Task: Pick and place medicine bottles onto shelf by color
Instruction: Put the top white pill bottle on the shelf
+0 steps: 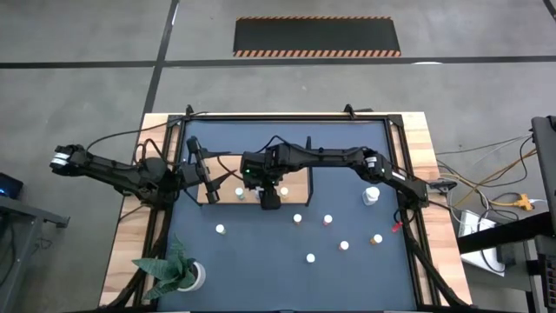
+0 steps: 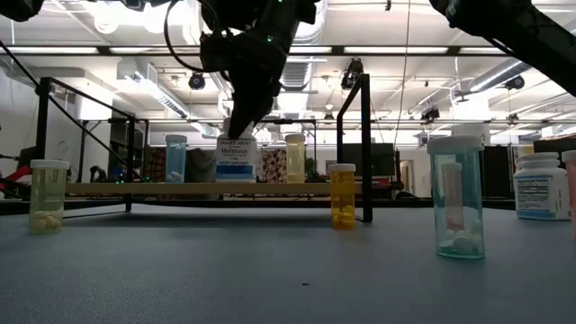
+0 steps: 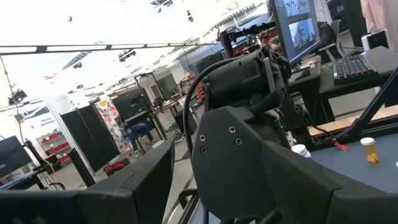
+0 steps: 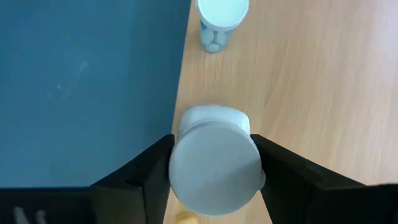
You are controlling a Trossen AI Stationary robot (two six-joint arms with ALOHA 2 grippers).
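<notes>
White medicine bottle [image 4: 214,167] on the shelf [image 4: 298,93] sits between the open jaws of the right claw [image 4: 214,171].

- Shelf [image 4: 292,93]: I see pale wood, fine grain, matt.
- White bottle [image 4: 214,165]: smooth plastic cap, paper label.
- Small bottles [image 2: 455,198]: translucent glossy plastic.
- Tabletop [image 4: 81,87]: matt blue.

Dark blue tabletop [image 1: 261,261] edged in pale wood; green plant in a white pot [image 1: 178,272] at one near corner; black floor mat with striped orange edges [image 1: 317,36] beyond the table; tangled yellow and white cables [image 1: 499,196] beside it.
</notes>
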